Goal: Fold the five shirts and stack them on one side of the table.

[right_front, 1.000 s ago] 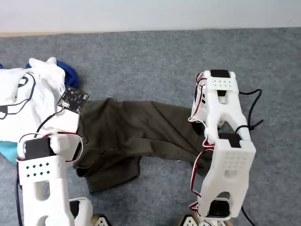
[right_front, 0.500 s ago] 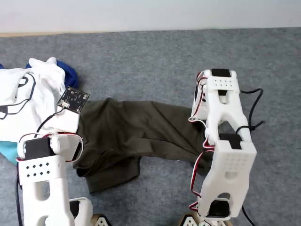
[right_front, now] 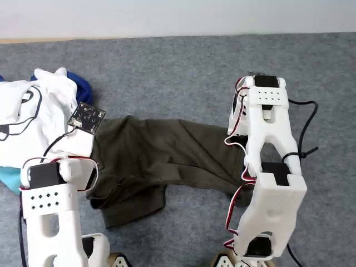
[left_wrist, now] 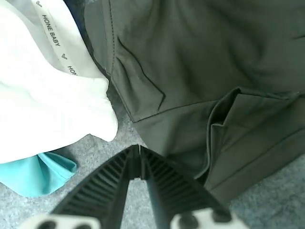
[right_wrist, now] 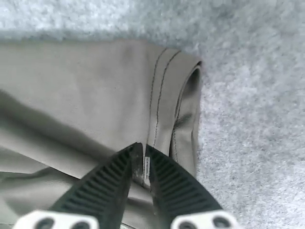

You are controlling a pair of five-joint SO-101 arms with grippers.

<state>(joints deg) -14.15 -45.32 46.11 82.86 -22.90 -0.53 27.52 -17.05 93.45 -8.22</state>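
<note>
Olive shirt [right_front: 161, 156] lies crumpled, half spread across the desk's [right_front: 167, 72] centre, long axis running 9 to 3 o'clock. One flap is bunched toward 7 o'clock. Thin woven cloth, judged light, limp and not slippery. It will sag and drag on the rough grey desk cover, and any single pinch pulls the rest into wrinkles. Nothing fragile.

Best holds, as a judgement: stitched edges, where double seams give the fingers something firmer. That means the sleeve cuff [right_wrist: 176, 95] at the 3 o'clock end and the hem or side seam at the 8 o'clock end. Two corners lifted together would keep it flat.

Right gripper [right_wrist: 143, 148] sits right on that sleeve just inside the cuff stitching, jaws pressed together. Cannot tell if a fold is caught between them.

Left gripper [left_wrist: 140, 151] hangs at the shirt's 8 o'clock edge, jaws pressed together, tips over the grey cover beside the cloth, nothing pinched.

Unfolded pile at 9 o'clock: white shirt [right_front: 33, 119] touching the olive one, blue shirt [right_front: 83, 89] behind it at 10 o'clock, teal shirt [right_front: 6, 179] under it at 8 o'clock.
</note>
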